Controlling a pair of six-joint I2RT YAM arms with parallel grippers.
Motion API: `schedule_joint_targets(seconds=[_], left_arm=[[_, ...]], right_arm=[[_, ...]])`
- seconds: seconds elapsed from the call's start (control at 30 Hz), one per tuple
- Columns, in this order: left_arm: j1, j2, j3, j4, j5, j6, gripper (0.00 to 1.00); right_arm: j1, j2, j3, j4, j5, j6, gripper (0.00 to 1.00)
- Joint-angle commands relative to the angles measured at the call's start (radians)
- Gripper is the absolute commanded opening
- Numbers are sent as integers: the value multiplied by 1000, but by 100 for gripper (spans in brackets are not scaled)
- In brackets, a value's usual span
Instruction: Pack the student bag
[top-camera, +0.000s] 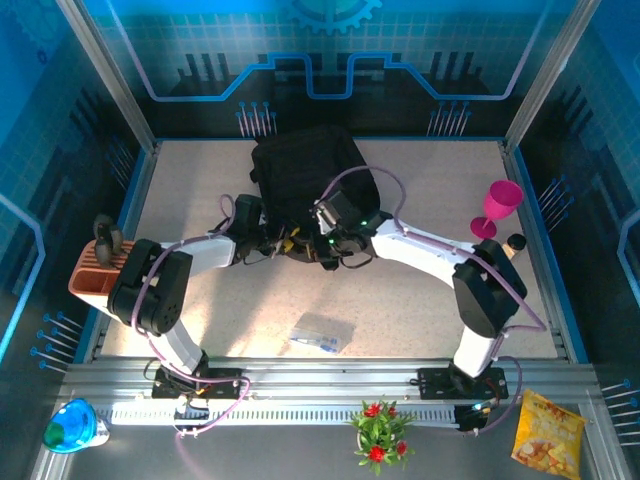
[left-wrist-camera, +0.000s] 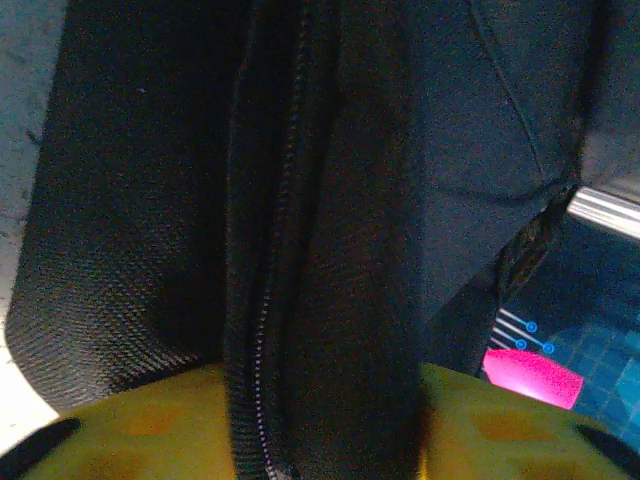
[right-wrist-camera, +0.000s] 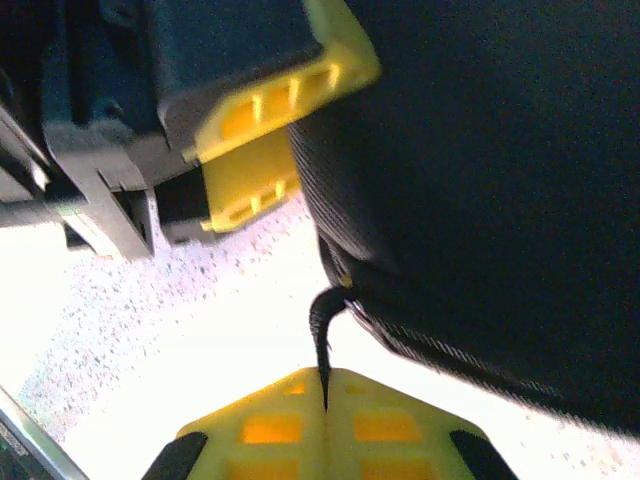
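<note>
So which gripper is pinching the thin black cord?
The right gripper, shut on the cord of the student bag; the left gripper straddles a thick zippered fold instead.

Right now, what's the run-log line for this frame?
left gripper: pinching student bag zipper fold | right gripper: shut on thin black cord at bag edge

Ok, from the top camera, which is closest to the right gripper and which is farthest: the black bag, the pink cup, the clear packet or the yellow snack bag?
1. student bag: touching, the right gripper pinches its cord.
2. clear packet: on the table, toward the arm bases.
3. pink cup: by the right wall.
4. yellow snack bag: bottom-right corner, past the rail.
</note>
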Motion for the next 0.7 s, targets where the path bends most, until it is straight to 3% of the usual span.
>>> schedule_joint_targets(seconds=[0.0,0.1,0.33,0.67], left_arm=[[-5,22,11,-33,-39,31,26],[-3,28,11,-54,-61,56,18],[1,55,7,-20,-24,49,11],[8,39,15,-51,-19,79,4]], right_arm=[[-45,-78,-81,25,46,85,0],[-81,-116,-150,34,61,132,0],[-129,-152,-214,-20,121,195,0],[-174,-208,-212,-129,339,190,0]])
